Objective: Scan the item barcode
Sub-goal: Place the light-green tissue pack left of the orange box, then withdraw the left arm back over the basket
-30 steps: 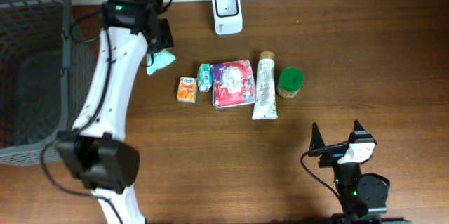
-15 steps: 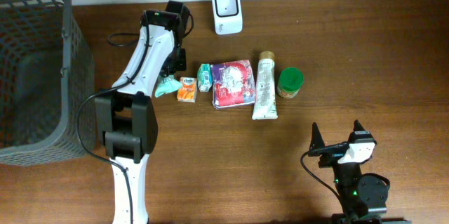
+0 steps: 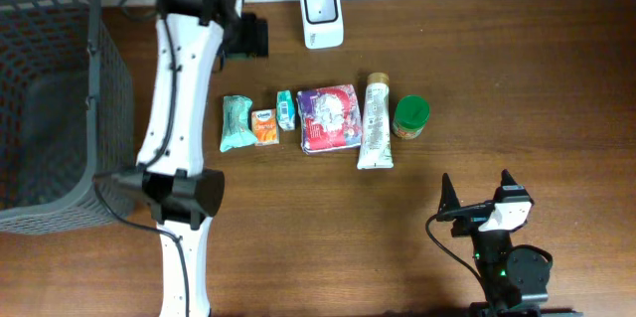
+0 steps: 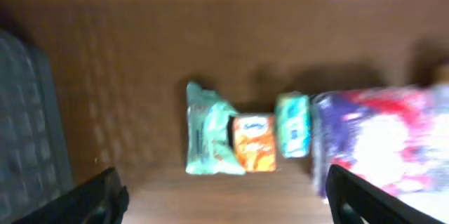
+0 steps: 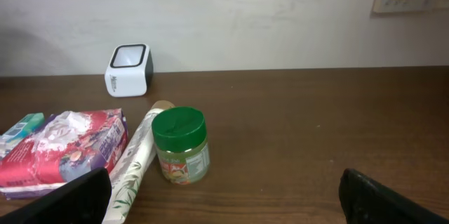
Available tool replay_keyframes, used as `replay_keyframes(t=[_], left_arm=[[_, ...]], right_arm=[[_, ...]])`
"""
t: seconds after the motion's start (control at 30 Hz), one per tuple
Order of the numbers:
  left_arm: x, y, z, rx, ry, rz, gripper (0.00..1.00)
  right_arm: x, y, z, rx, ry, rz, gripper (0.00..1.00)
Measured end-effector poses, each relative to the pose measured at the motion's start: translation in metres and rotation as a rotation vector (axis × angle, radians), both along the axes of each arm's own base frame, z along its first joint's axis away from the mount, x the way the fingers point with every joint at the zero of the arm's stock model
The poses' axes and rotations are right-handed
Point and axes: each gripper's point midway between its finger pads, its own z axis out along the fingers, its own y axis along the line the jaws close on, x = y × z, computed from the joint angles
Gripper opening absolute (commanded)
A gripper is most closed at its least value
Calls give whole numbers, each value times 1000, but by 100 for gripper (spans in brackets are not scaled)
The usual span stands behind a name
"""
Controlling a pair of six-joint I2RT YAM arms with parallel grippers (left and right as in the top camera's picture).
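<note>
A white barcode scanner point(image 3: 322, 16) stands at the table's far edge. Items lie in a row: a teal packet point(image 3: 237, 123), an orange box point(image 3: 264, 126), a small teal box point(image 3: 286, 108), a purple-red packet point(image 3: 330, 118), a tube point(image 3: 376, 121) and a green-lidded jar point(image 3: 410, 116). My left gripper point(image 3: 248, 37) hovers open and empty behind the row, left of the scanner. In the blurred left wrist view the teal packet point(image 4: 209, 140) lies on the wood beyond my left gripper point(image 4: 228, 206). My right gripper point(image 3: 477, 186) rests open near the front edge, facing the jar point(image 5: 180, 145).
A dark mesh basket point(image 3: 50, 98) fills the table's left end, and its wall point(image 4: 28, 133) shows in the left wrist view. The left arm stretches from its base point(image 3: 179, 198) towards the far edge. A wall point(image 5: 245, 13) rises behind the scanner point(image 5: 129, 69).
My left gripper has opened and let go of the teal packet, which now lies at the row's left end. The left arm has drawn back towards the far edge. The right arm has not moved.
</note>
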Motion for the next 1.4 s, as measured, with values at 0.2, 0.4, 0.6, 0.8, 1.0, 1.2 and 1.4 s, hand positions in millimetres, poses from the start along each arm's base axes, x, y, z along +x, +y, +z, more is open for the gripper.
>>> replay_keyframes(t=[0.2,0.4,0.6,0.8,1.0,1.2,1.4], left_arm=[[-21,-10,85,-129,-203,-45,99],[-65,63,168,-145,-396,83,99],[-86,129,151,-109,-317,252,99],[-71,158,167,-105,-420,321,99],[-76,163,163,-98,-395,342,99],[-80,162,159,-98,-374,343,99],[-80,162,159,-98,-374,343,99]], right_arm=[[0,0,0,-1,0,0,99],[0,0,0,0,0,0,99],[0,0,0,0,0,0,99],[0,0,0,0,0,0,99],[0,0,0,-1,0,0,99],[0,0,0,0,0,0,99],[0,0,0,0,0,0,99]])
